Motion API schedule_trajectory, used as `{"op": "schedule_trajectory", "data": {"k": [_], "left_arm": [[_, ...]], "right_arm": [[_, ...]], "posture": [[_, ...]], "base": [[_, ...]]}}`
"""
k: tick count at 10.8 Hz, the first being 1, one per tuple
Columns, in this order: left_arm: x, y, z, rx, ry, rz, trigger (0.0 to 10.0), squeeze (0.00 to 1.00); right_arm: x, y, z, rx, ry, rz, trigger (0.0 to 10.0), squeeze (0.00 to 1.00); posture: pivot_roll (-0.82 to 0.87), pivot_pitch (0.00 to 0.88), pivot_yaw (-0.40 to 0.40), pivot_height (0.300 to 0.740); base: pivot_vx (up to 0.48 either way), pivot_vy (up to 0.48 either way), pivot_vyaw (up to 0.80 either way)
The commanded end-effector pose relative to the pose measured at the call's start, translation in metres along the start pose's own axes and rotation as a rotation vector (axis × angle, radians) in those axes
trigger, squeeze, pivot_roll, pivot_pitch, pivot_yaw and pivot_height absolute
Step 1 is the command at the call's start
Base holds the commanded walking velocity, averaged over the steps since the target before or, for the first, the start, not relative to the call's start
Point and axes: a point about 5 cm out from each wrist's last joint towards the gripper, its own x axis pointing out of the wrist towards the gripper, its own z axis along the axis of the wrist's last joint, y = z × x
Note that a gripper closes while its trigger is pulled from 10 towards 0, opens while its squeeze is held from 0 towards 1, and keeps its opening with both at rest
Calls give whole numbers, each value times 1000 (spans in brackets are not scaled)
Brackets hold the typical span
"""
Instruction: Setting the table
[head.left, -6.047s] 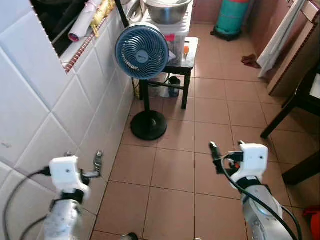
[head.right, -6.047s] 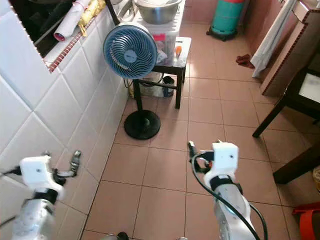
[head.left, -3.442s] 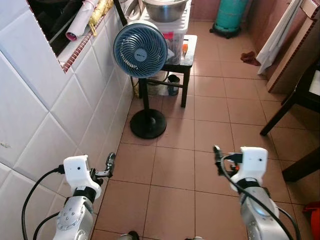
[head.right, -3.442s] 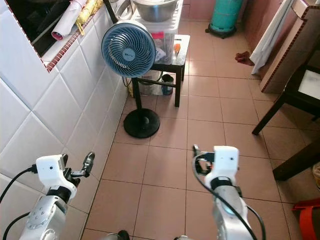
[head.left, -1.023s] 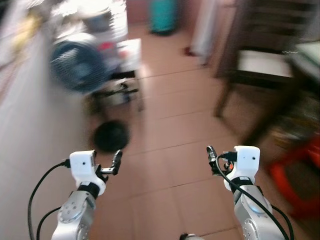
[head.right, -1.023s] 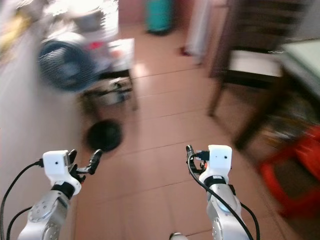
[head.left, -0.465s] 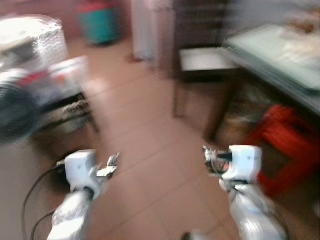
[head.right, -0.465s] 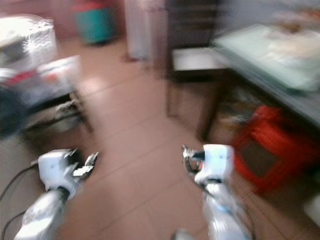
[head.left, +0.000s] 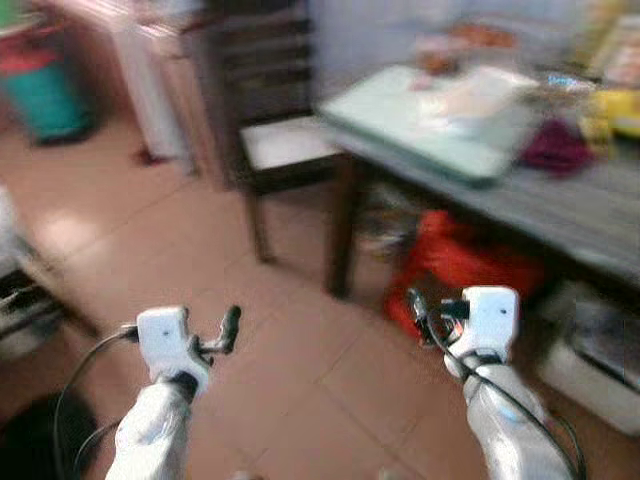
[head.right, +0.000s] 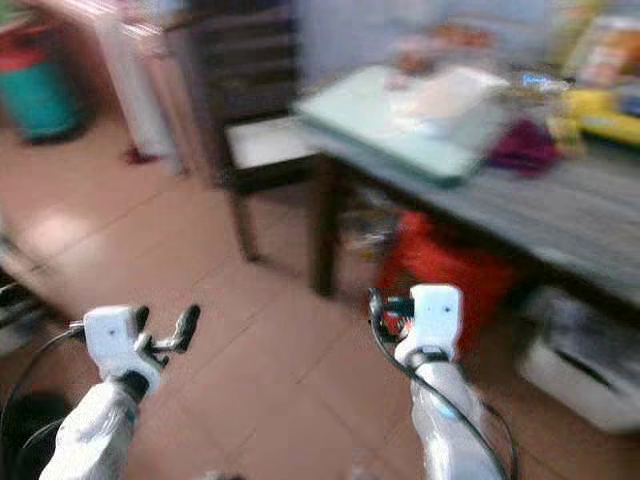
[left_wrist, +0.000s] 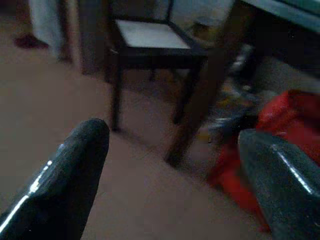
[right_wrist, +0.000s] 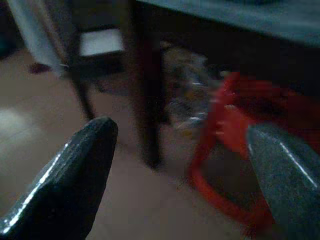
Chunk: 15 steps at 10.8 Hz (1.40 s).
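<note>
Blurred worktop (head.left: 560, 190) is lying ahead-right, nearer my right gripper (head.left: 418, 305); I'm carrying it and the left gripper (head.left: 228, 327) spread, empty.

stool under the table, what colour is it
Red; the stool shows best in the right wrist view.
</note>
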Motion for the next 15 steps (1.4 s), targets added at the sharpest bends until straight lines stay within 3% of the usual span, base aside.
{"op": "schedule_trajectory", "data": {"k": [1, 4, 6, 9, 15], "left_arm": [[-5, 7, -7, 14, 25, 28, 10000, 0], [-6, 4, -13, 9, 29, 44, 10000, 0], [-4, 6, -16, 58, 64, 57, 10000, 0], [3, 10, -9, 78, 70, 38, 10000, 0], [7, 6, -5, 105, 71, 23, 10000, 0]], "right_arm": [[0, 3, 0, 1, 6, 13, 10000, 0], [3, 1, 1, -14, 19, 27, 10000, 0], [5, 7, 1, 7, 19, 30, 10000, 0], [3, 7, -4, 54, 12, -35, 10000, 0], [2, 9, -3, 45, -4, -34, 10000, 0]], "posture": [[-91, 132, -27, 740], [-89, 106, -56, 740], [-89, 101, -30, 740], [-109, 125, 50, 740], [-109, 139, 48, 740]], "base": [[0, 0, 0], [0, 0, 0], [0, 0, 0], [0, 0, -638], [-43, 0, 0]]}}
